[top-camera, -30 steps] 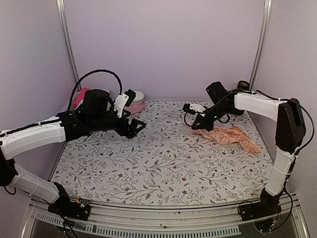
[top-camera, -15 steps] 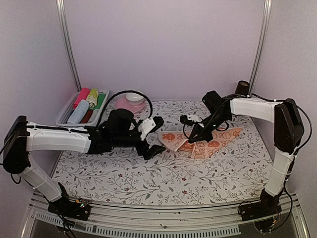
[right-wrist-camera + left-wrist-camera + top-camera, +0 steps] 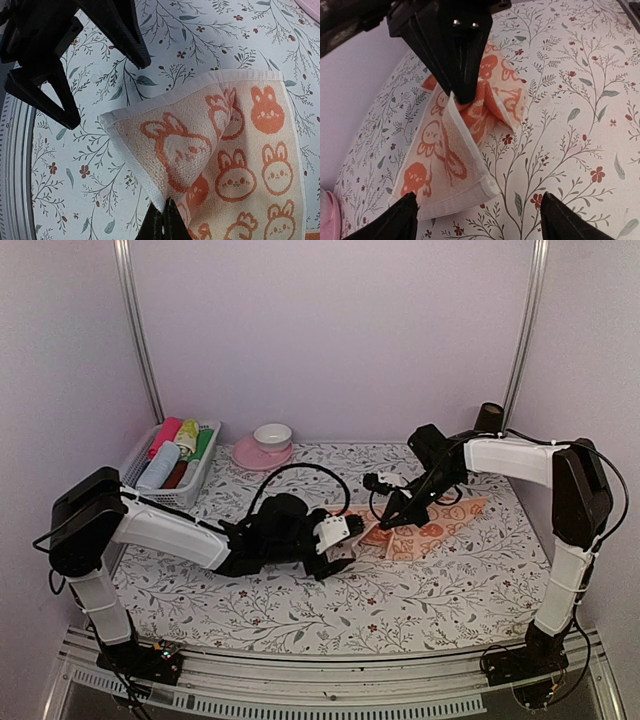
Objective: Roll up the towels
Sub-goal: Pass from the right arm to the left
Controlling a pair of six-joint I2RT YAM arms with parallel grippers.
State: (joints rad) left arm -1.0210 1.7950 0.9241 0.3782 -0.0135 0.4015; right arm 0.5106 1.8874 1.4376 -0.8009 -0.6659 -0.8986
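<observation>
End effectors: two, one per arm. Right end effector point(image 3: 165, 216): clenched on a raised fold of the peach towel point(image 3: 250, 150), pinching it well above the floral-patterned tabletop point(image 3: 300, 610). Left end effector point(image 3: 478, 197): released, fingers spread wide, towel's near corner just ahead between them; contact there impossible to tell.

Towels out on the tabletop: one.
- Peach-orange, soft terry, white hem along the edges.
- Bunny prints: pale on the orange face, orange on the pale face.
- Position: right of centre, toward the back, mostly flat.
- Left corner lifted and doubled over, showing both faces; some wrinkling under the fold.

Basket point(image 3: 135, 468): one, white, back left corner, well apart from the towel. Rolled cloths point(image 3: 165, 462) inside: about five, namely pink, yellow-green, green, pale blue, dark red. Exact count hard to confirm from above.

Pink saucer point(image 3: 245, 454): one, just beside the basket, with one white bowl point(image 3: 272, 433) on it.
</observation>
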